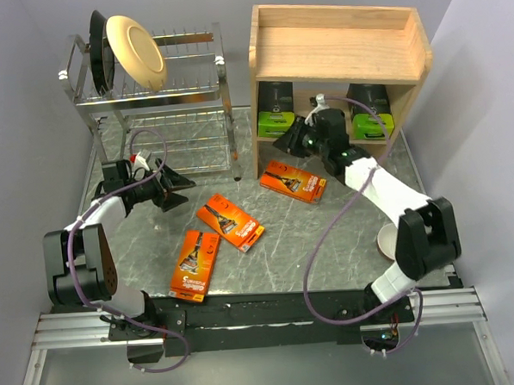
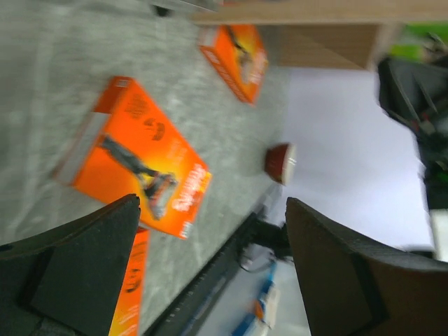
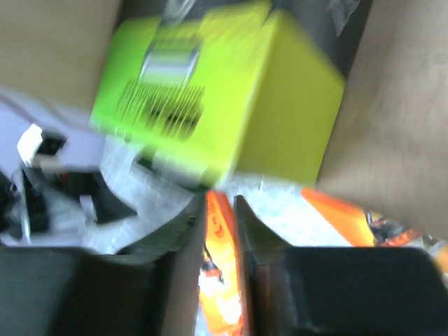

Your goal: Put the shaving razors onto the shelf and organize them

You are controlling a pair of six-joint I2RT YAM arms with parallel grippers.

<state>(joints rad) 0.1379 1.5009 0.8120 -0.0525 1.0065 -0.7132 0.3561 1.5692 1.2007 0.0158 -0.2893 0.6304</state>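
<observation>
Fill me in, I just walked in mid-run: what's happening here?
Two robot arms are stocking a wooden shelf. Two black-and-lime razor packs stand on its lower tier. The right gripper is by the left one, jaws barely parted, nothing between them. The left gripper hangs open over the table, empty. Three orange razor packs lie on the table, not yet shelved.
</observation>
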